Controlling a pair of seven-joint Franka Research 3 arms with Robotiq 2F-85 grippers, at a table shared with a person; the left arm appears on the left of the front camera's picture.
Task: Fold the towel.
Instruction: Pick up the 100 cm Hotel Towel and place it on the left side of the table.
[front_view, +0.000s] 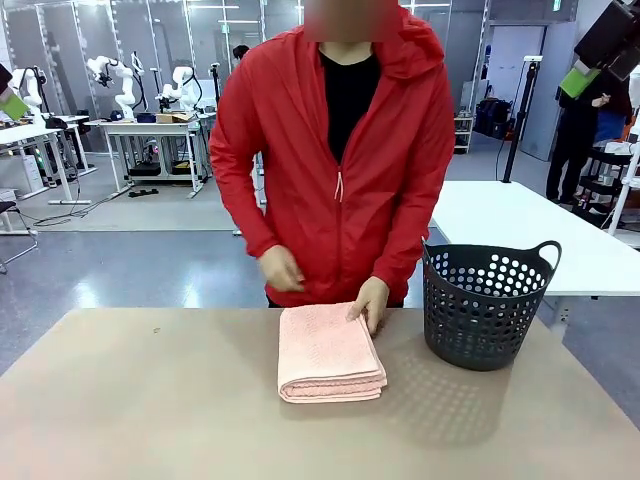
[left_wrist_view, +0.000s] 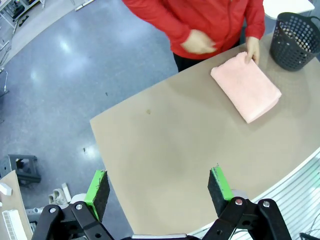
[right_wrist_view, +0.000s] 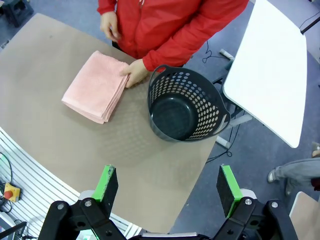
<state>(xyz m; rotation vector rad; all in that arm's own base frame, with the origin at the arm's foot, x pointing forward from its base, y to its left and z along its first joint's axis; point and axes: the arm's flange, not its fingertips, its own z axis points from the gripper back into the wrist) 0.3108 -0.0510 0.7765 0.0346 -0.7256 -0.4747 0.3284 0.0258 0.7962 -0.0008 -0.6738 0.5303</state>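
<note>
The towel (front_view: 329, 352) is a salmon-pink terry cloth lying in a neat folded stack near the table's far edge; it shows also in the left wrist view (left_wrist_view: 246, 86) and the right wrist view (right_wrist_view: 95, 86). A person in a red jacket rests one hand (front_view: 370, 302) on its far right corner; the other hand (front_view: 279, 269) hovers above the table edge. My left gripper (left_wrist_view: 160, 189) hangs open high over the near left part of the table, far from the towel. My right gripper (right_wrist_view: 167, 187) is open too, high above the table's right end, nothing between its fingers.
A dark grey perforated basket (front_view: 486, 303) with handles stands to the right of the towel, nothing inside it (right_wrist_view: 186, 103). The tan table (front_view: 150, 400) has bare room on the left and in front. A white table (right_wrist_view: 272, 65) stands beyond the right edge.
</note>
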